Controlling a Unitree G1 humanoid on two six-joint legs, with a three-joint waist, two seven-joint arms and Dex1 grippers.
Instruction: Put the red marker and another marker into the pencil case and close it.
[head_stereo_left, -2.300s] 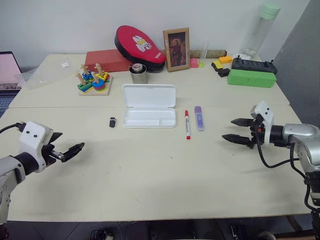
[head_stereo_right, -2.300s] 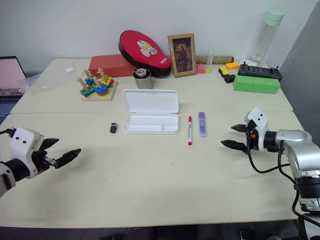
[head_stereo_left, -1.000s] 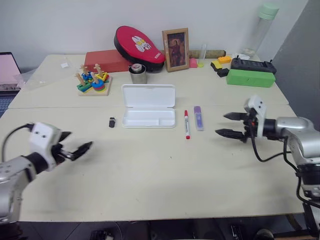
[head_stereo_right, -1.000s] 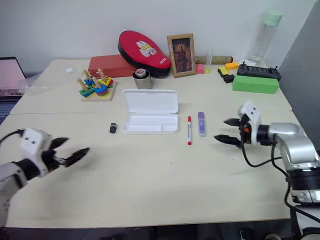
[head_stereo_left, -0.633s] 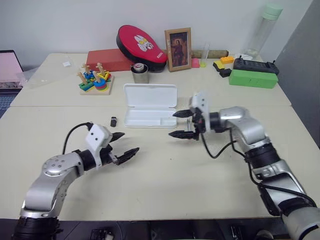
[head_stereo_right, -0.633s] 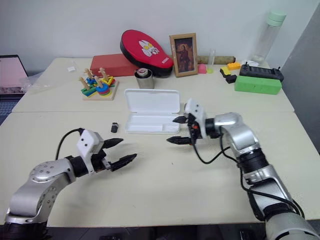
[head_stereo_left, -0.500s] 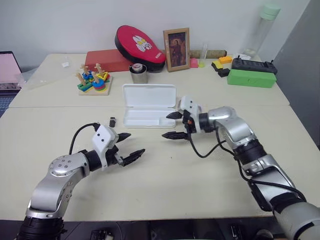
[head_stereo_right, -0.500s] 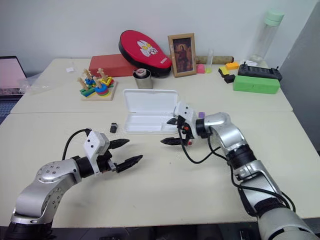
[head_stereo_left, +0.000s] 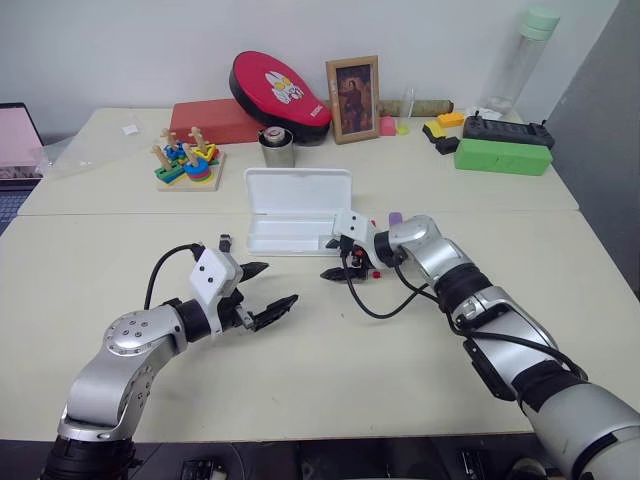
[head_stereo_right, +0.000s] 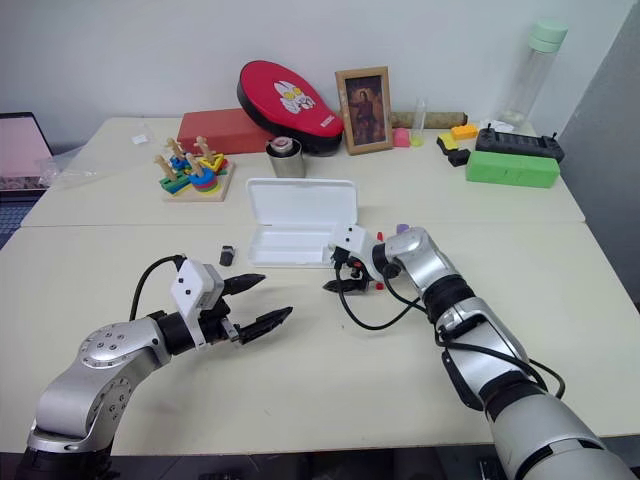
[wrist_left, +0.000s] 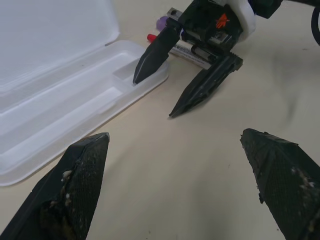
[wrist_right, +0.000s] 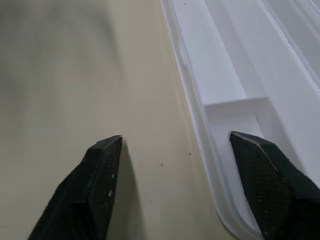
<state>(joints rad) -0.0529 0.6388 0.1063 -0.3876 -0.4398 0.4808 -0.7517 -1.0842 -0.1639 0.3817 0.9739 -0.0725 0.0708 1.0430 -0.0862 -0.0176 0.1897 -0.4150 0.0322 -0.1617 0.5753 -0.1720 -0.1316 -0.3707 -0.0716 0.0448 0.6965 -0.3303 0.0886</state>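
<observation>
Holding the jaws of the right gripper (head_stereo_left: 330, 258) apart, one tip over the near right corner of the pencil case (head_stereo_left: 298, 190), the other low over the table (head_stereo_left: 400, 350) just in front of that corner. Gripping nothing yet. Keeping the jaws of the left gripper (head_stereo_left: 280, 283) wide apart too, empty, hovering in front of the case toward its left end.

Finding the red marker (wrist_left: 151, 37) lying on the table just right of the case, mostly hidden behind the right gripper, its red end peeking out. Finding the purple highlighter (head_stereo_left: 395, 217) beside it, on the side away from the case, showing just its far end. Seeing the case lying open, lid folded back flat, tray empty.

Judging the red marker as light, stiff, smooth and round, so likely rolling or skidding if nudged. Aiming for mid-barrel, jaws closing across its width from both sides. Expecting the highlighter to be just as light and hard, probably a wider body, so needing the jaws well apart before closing on its middle. Treating the case as thin, light plastic, probably sliding under a push. Steadying the tray with one gripper while folding the lid over by its free long edge.
</observation>
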